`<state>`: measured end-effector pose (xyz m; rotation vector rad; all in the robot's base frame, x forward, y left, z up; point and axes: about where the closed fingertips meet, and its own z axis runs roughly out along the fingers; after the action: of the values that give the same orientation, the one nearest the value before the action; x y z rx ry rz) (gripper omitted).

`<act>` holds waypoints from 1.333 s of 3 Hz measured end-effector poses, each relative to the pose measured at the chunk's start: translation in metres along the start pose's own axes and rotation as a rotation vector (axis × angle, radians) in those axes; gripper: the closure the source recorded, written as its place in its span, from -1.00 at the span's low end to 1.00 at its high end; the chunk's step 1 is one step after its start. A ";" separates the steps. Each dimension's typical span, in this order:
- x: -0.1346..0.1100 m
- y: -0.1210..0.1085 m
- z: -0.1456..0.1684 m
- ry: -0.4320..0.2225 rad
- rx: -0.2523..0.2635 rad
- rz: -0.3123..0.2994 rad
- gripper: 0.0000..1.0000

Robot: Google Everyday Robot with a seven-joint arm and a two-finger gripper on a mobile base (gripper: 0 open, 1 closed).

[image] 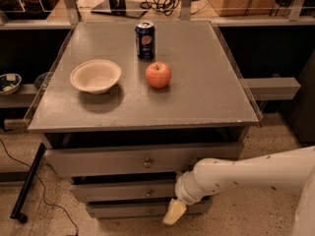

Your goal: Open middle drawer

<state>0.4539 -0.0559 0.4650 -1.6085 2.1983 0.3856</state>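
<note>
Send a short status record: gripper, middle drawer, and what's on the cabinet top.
middle drawer: looks closed; knob at the centre of its front
gripper: low in front of the drawers, right of and below that knob, not touching it
cabinet top: white bowl left, apple centre, blue soda can behind the apple
</note>
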 end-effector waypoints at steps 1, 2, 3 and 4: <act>0.007 -0.005 0.008 0.019 -0.003 0.016 -1.00; 0.011 -0.006 0.017 0.034 -0.009 0.018 -1.00; 0.016 -0.002 0.026 0.042 -0.025 0.024 -1.00; 0.024 0.006 0.037 0.058 -0.053 0.017 -1.00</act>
<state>0.4470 -0.0580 0.4210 -1.6491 2.2638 0.4103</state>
